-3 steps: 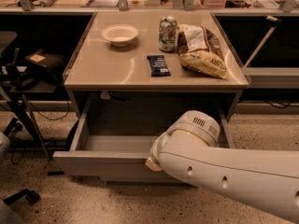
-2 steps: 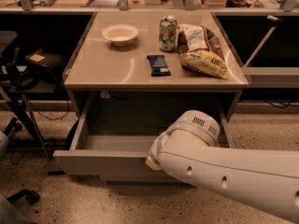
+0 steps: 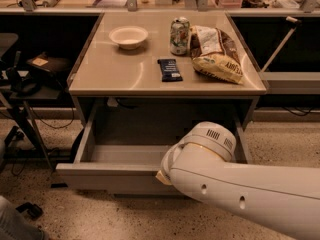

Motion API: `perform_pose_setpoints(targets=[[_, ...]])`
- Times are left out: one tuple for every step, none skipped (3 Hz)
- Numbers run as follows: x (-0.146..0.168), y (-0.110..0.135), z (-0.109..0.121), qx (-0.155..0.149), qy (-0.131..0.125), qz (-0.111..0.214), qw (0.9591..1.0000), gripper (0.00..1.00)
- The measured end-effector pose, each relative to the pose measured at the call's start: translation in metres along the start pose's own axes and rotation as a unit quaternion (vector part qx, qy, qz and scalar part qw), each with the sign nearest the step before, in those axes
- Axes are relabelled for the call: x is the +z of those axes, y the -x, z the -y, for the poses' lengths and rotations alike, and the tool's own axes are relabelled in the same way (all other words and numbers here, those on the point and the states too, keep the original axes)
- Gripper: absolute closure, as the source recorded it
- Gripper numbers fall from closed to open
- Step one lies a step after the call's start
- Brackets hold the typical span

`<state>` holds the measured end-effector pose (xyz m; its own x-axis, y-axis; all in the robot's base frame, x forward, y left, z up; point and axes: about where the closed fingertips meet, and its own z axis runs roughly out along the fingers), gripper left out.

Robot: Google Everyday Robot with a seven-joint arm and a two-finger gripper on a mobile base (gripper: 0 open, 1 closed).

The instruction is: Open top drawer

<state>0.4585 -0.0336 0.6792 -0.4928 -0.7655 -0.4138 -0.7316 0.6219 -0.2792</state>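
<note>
Arm (image 3: 240, 189): big white arm sweeps in from the bottom right corner, its rounded wrist joint over the right part of the open drawer.
Gripper (image 3: 161, 176): tucked down at the top edge of the drawer front, right of its middle, almost wholly hidden behind the arm; only a pale sliver peeks out, and whether it is open or closed cannot be made out.
Top drawer (image 3: 107, 176): and it's out! Pulled well forward from under the table, grey flat front facing us, the left side wall and the grey floor in plain sight.
Table (image 3: 115, 76): beige top just behind and above the drawer.
Dark packet (image 3: 170, 69): lying flat near the middle of the front edge.
Snack bag (image 3: 217, 55): crumpled, lying toward the right edge.
Can (image 3: 179, 35): upright, touching the bag's left side, nearer the back edge.
Bowl (image 3: 128, 36): white, toward the back left corner, well apart from the can.
</note>
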Motion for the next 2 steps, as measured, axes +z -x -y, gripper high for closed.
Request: perform_pose_setpoints(targets=[[0.0000, 0.0000, 0.0000, 0.000, 0.000, 0.000, 1.0000, 0.90], [0.0000, 0.0000, 0.0000, 0.000, 0.000, 0.000, 1.0000, 0.66]])
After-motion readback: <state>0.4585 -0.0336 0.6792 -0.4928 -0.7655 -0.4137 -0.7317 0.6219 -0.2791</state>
